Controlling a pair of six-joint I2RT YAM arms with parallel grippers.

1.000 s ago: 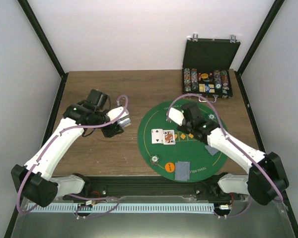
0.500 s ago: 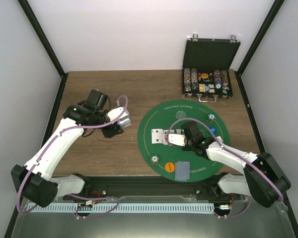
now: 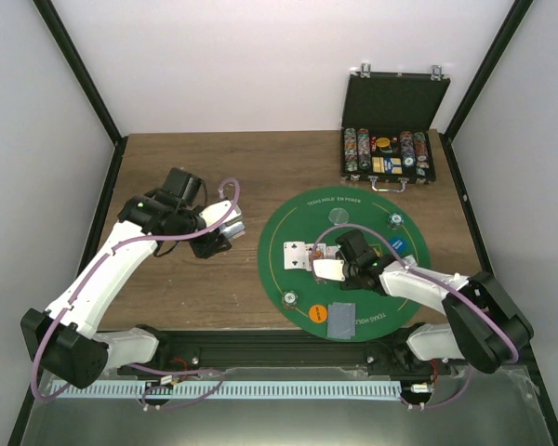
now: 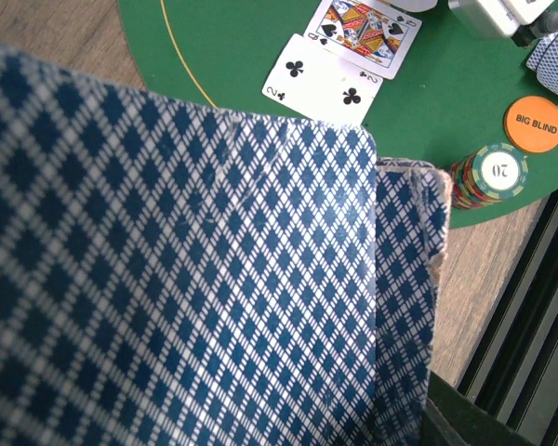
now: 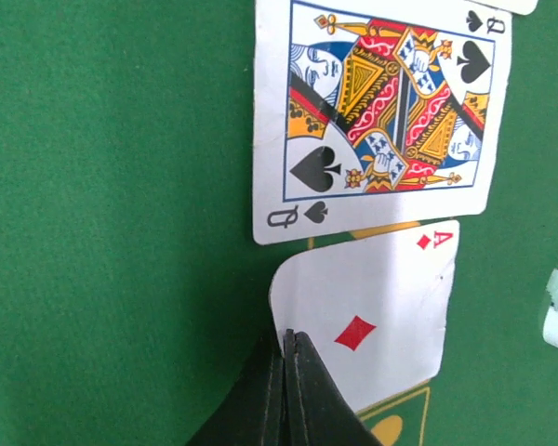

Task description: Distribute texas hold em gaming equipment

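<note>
While the left hand (image 3: 225, 230) clutches a blue-backed deck (image 4: 186, 279) above the wooden counter (image 3: 214, 167), the right hand (image 5: 286, 358) sits low on the green mat (image 5: 121, 232).
It is clenched on the edge of the ace of diamonds (image 5: 372, 316), just beside the face-up queen of spades (image 5: 381, 121).

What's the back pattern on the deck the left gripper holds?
Blue-and-white diamond lattice on the deck; left wrist view shows it best.

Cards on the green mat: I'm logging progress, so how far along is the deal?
Done: two of clubs and queen of spades lie face up; the BIG BLIND disc and face-down cards sit at the mat's near edge. In hand: the right pincer is shut on the ace of diamonds beside the queen; the left pincer holds the deck. Left: probably more board cards.
</note>
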